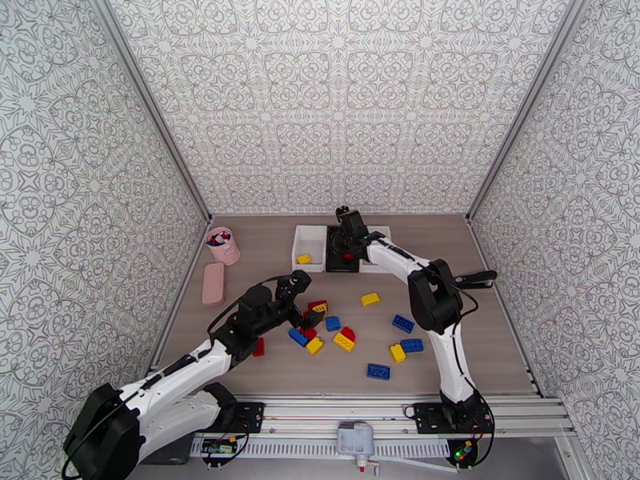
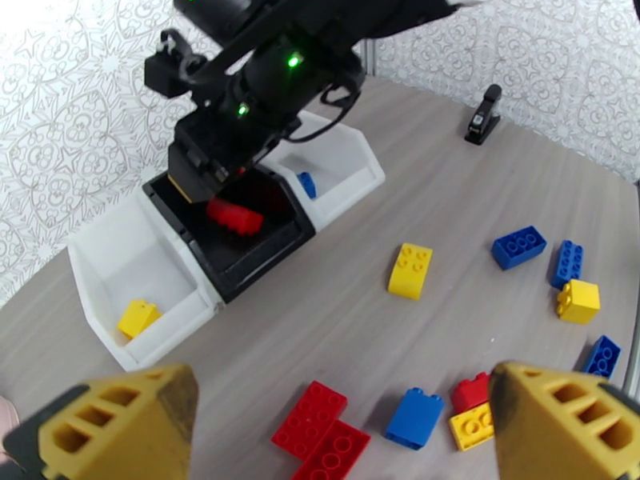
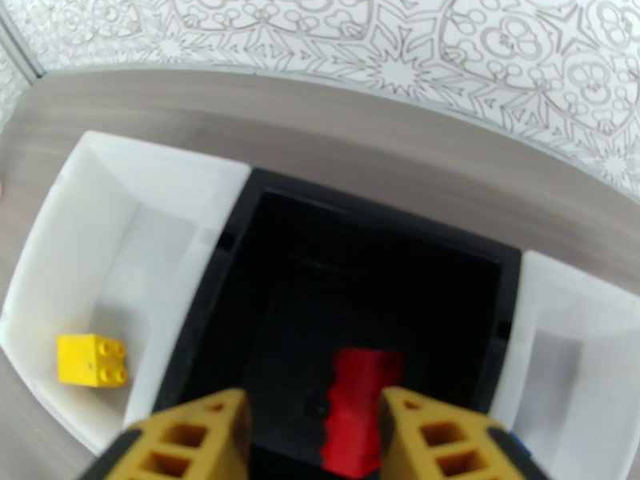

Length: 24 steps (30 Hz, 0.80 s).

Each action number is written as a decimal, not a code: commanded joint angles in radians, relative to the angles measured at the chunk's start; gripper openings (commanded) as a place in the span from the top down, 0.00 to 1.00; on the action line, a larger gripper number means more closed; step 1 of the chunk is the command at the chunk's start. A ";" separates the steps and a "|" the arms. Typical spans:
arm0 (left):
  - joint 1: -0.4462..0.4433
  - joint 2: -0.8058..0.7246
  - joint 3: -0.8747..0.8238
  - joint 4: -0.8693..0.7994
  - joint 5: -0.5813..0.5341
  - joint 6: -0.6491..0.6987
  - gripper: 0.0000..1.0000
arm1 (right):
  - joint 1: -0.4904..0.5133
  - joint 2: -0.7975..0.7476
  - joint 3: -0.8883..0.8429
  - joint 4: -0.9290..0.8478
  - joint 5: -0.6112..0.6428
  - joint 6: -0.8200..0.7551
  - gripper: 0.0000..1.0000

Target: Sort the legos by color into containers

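Found the right pincer poised over the black bin, tips at its mouth, jaws partway apart and clamped on nothing. Saw a red brick below the gap between its yellow fingers, blurred, down inside that bin. Could not tell from the wrist view whether touching the right-hand finger or clear of it; looked clear of both from the other arm's camera.

Found the left pincer spread wide and empty, hovering above the loose bricks near the middle of the table. Made out beneath it two red pieces touching each other, a blue block just beside them, and a red block pressed against a yellow block.

Counted three bins in a row at the far side of the table, side walls touching: black in the middle, white on either flank. Spotted in the left white bin a single yellow brick, toward its near end. Spotted in the right white bin a single blue brick against the wall next to the black one. Saw the red brick alone in the black bin.

Counted about a dozen pieces of red, yellow and blue lying on the bare table, well apart from the bins. Noted a pink cup and a flat pink case near the left edge, apart from the bricks.
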 commanded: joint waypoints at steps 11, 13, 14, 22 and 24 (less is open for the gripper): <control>0.041 -0.152 0.061 -0.529 -0.451 -0.448 0.00 | -0.002 -0.495 -0.475 0.183 -0.353 -0.328 0.15; 0.068 -0.159 0.073 -0.623 -0.467 -0.522 0.00 | -0.001 -0.559 -0.532 0.182 -0.454 -0.387 0.11; 0.081 -0.159 0.077 -0.666 -0.474 -0.556 0.00 | 0.000 -0.585 -0.551 0.166 -0.501 -0.417 0.09; 0.120 -0.092 0.101 -0.907 -0.484 -0.729 0.00 | 0.069 -0.678 -0.541 -0.088 -0.717 -0.676 0.03; 0.131 -0.059 0.108 -0.950 -0.460 -0.744 0.00 | 0.096 -0.676 -0.519 -0.141 -0.741 -0.730 0.02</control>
